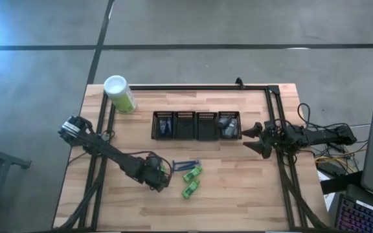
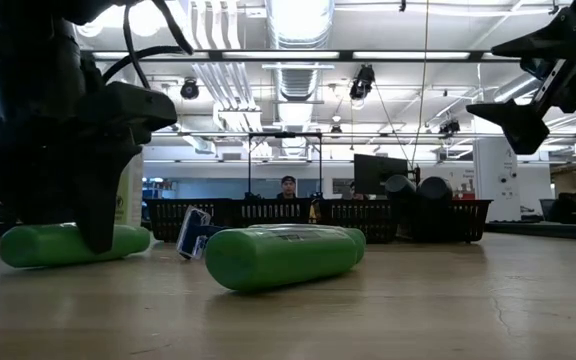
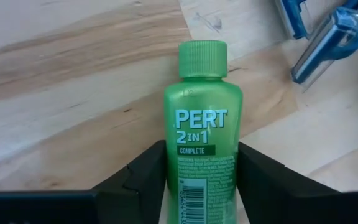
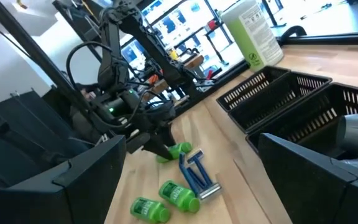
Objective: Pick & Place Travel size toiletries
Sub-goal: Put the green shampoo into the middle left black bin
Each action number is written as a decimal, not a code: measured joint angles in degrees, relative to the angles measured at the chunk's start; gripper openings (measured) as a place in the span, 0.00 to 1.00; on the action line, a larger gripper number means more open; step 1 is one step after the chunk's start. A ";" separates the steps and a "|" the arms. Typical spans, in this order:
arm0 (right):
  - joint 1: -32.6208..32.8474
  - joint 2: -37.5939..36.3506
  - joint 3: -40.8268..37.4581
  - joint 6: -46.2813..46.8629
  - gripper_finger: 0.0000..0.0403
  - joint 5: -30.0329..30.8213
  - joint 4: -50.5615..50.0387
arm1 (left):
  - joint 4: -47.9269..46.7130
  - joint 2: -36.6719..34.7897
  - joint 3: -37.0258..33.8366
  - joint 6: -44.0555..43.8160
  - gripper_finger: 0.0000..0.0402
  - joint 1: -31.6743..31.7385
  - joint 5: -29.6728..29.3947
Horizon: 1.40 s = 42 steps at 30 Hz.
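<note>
My left gripper stands low over a bright green tube marked PERT, which lies flat on the wood, and is shut on it. In the low view its dark fingers reach down to the table in front of that tube. Two more green tubes lie to its right, beside thin blue razors. My right gripper hangs open above the table, right of the bins, and touches nothing. Grey bottles lie in the rightmost bin. My left gripper pinches the green tube between its two fingers, on the lower body away from the cap. The fingers come from above, pointing down, and lie across the tube. The tube lies flat on the table.
A row of black mesh bins stands at the table's middle, toward the far edge; dark tubes lie in the leftmost. A tall pale-green canister stands at the far left corner. A black frame runs along the far edge. Bare wood lies along the near edge.
</note>
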 joint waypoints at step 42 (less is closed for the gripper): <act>0.00 0.02 0.00 4.88 0.90 0.09 -0.02 | -1.08 -3.96 -0.18 1.83 0.41 1.54 -2.55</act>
